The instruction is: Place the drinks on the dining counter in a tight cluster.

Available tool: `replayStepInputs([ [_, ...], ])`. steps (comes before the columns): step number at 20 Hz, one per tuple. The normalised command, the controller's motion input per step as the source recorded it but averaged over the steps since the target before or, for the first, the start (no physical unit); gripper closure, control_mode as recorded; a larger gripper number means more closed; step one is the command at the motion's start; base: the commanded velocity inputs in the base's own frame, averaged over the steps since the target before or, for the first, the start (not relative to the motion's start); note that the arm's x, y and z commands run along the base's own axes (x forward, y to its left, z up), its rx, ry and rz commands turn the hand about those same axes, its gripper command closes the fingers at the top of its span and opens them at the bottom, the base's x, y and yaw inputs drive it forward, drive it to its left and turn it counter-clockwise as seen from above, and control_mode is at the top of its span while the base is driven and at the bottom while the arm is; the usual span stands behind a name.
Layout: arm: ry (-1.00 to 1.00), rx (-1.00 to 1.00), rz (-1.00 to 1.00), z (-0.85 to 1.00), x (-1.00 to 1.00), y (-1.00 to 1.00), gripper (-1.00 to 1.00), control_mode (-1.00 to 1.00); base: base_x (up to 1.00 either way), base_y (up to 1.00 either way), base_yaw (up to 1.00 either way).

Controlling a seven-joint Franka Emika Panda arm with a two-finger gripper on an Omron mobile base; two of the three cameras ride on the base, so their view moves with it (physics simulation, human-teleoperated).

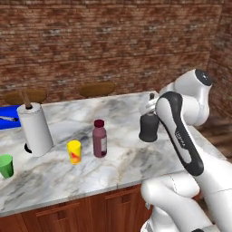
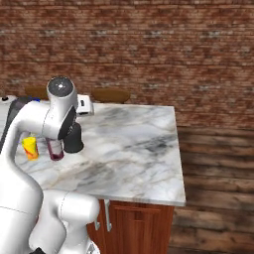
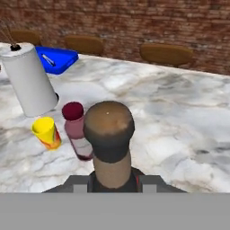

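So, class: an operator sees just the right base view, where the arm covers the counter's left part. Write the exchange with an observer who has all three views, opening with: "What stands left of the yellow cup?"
Observer: An upright white paper towel roll stands left of the yellow cup, and a green cup sits at the left edge.
Operator: Is the maroon bottle touching the black one?
Observer: No. The maroon bottle stands apart from the black bottle, with bare dining counter between them.
Operator: Where's the gripper?
Observer: In the hand view the gripper straddles the black bottle's neck. I cannot tell whether it clamps.
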Motion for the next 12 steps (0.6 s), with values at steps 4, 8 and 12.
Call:
replayStepInputs([
  [4, 0.00, 0.11, 0.29, -0.34, 0.61, 0.01, 1.00, -1.00, 0.00, 0.00, 0.00],
  [8, -0.08, 0.07, 0.34, -0.58, 0.48, 0.03, 1.00, -1.00, 0.00, 0.00, 0.00],
  [12, -0.08, 0.01, 0.34, -0.37, 0.55, 0.10, 1.00, -1.00, 0.00, 0.00, 0.00],
])
